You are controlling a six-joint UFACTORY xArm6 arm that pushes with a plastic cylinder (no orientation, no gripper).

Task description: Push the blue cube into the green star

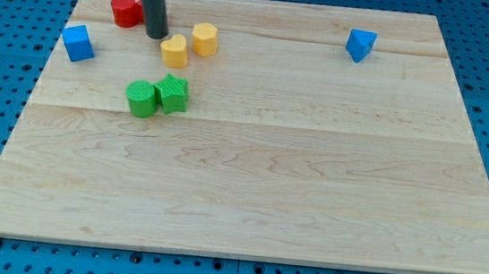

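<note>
My tip [156, 36] sits at about eleven o'clock on the wooden counter [312, 180], with the dark rod rising straight out of the view's top. I have no pincer on this rig, so there is nothing to report as released, clenched or grasping; the rod simply ends in the tip.

The tip stands between the red block [127, 11] and the two yellow ones. The red block, which looks like a cylinder, lies just beside the rod at its ten o'clock. One yellow block [174, 50] lies just beside the tip at its four o'clock, and a second yellow block [204, 39], faceted in outline, touches or nearly touches the first at its two o'clock.

The blue cube [78, 43] rests near the counter's left edge, at eight o'clock from my tip and apart from it. The green star [173, 93] lies at five o'clock from the tip, pressed against a green cylinder [142, 98] on its nine o'clock side. The cube lies at ten o'clock from that green pair, with bare wood between them.

Well apart, at about one o'clock on the counter, sits another blue block [359, 45] of angular shape.
</note>
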